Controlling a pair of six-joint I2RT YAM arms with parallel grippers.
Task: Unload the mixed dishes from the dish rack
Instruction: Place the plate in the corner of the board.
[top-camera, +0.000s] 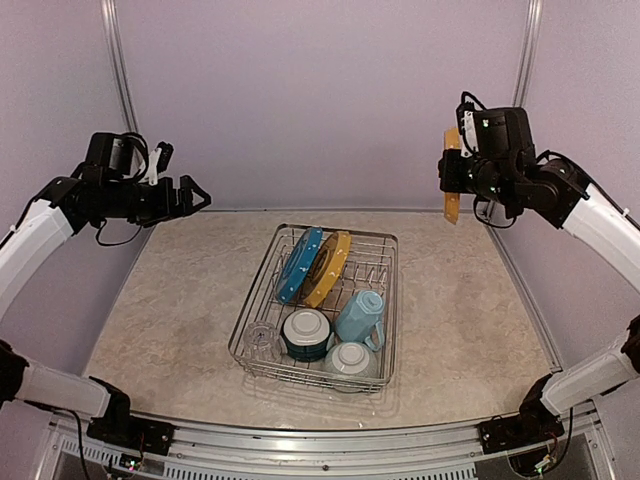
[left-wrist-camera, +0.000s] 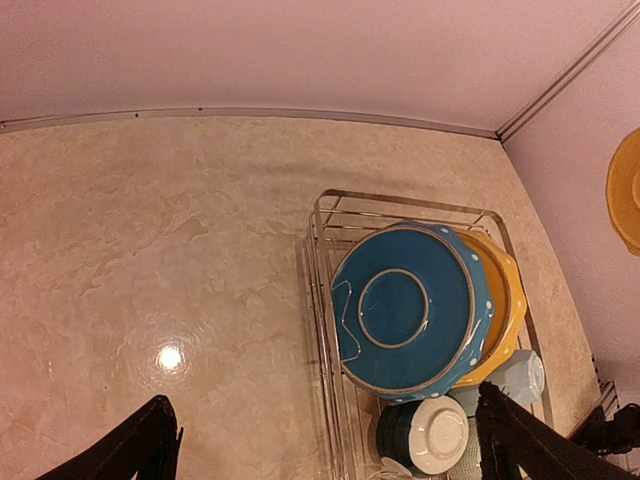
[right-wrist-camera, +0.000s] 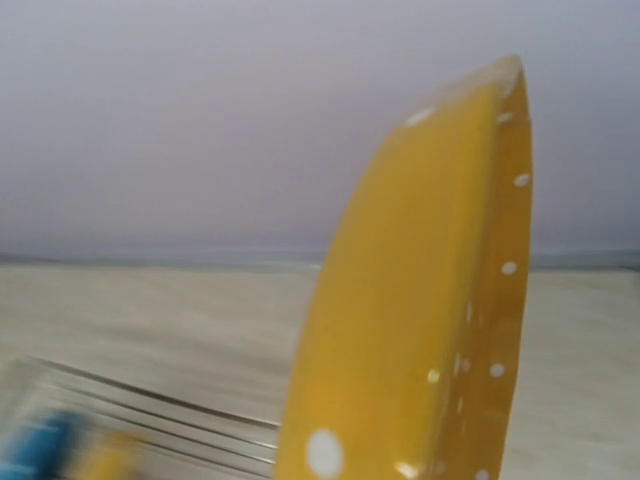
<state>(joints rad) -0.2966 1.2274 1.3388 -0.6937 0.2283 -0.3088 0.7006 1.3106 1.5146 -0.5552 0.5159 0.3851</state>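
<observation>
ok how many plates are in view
3. A blue plate and a yellow plate stand in the rack; a second yellow plate is held up by the right gripper. None looks hidden.

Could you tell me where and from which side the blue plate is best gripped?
I'd grip the blue plate by its upper rim, coming down from above. It stands on edge in the dish rack, leaning, so only that rim is exposed; a yellow-orange plate sits close beside it.
</observation>
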